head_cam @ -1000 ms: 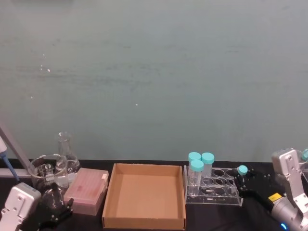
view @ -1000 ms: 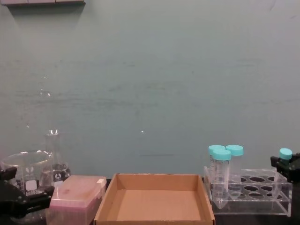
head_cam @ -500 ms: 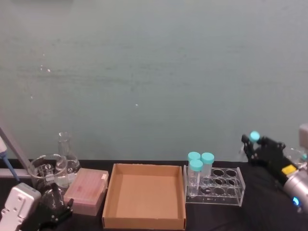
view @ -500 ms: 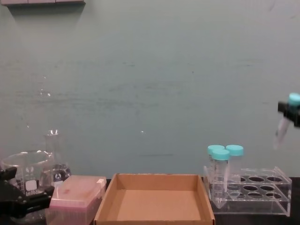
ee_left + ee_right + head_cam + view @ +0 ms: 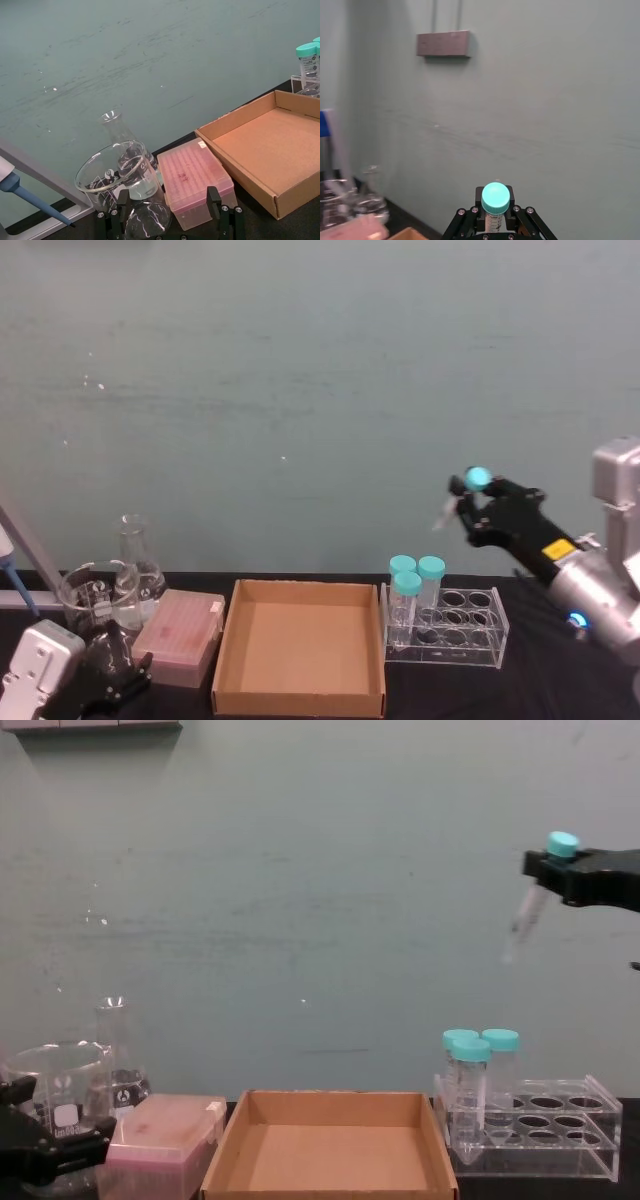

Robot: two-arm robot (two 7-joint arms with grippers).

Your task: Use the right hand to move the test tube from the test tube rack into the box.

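Riding clear of the test tube rack [image 5: 452, 626] now: the test tube [image 5: 478, 478] sat in the rack's right-end hole a second ago. Half a second ago it hung above and to the right. It is now higher and carried leftward, so it hangs well above the rack's right half. In the chest view the test tube [image 5: 533, 904] tilts, teal cap at 1 o'clock and conical tip at 7 o'clock.

Extraction looks done and the carry is under way. What is left, by my reading, is travel on toward 8 o'clock, a descent and a release into the box [image 5: 298, 702], which holds nothing yet.

The right hand [image 5: 472, 508] is clamped on the tube just under the cap. The right wrist view shows the cap [image 5: 495, 197] seated between the closed fingers. The forearm reaches in from 4 o'clock in the head view, rising toward 10 o'clock, blue ring light low on the arm.

Wide teal-capped tubes [image 5: 408, 585] stand undisturbed at the rack's left end. The left gripper [image 5: 115, 677] is parked at 7 o'clock near the glassware, jaws spread and holding nothing.
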